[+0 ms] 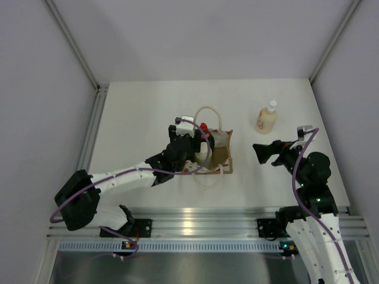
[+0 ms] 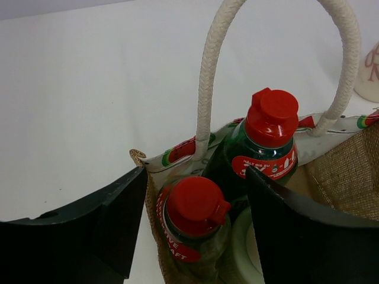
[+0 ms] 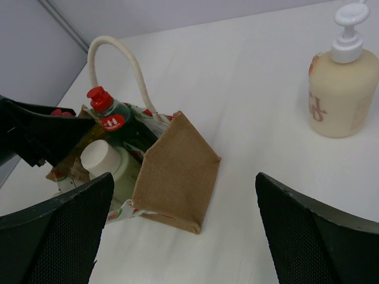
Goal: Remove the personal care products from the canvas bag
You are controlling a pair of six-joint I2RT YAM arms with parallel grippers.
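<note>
The canvas bag (image 1: 220, 155) stands mid-table, tan with cream handles (image 2: 207, 89). It also shows in the right wrist view (image 3: 177, 168). Inside are a dark green bottle with a red cap (image 2: 269, 139), a slim yellowish bottle with a red cap (image 2: 192, 228) and a pale bottle with a white cap (image 3: 106, 161). The cream bottle with a white pump (image 1: 266, 118) stands on the table to the right of the bag. My left gripper (image 2: 196, 177) is open, its jaws either side of the slim bottle at the bag's left rim, not touching it. My right gripper (image 1: 260, 151) is open and empty, right of the bag.
White walls and metal rails enclose the table (image 1: 142, 112). The aluminium rail (image 1: 195, 225) runs along the near edge. The cream bottle (image 3: 340, 94) stands about a hand's width beyond my right gripper.
</note>
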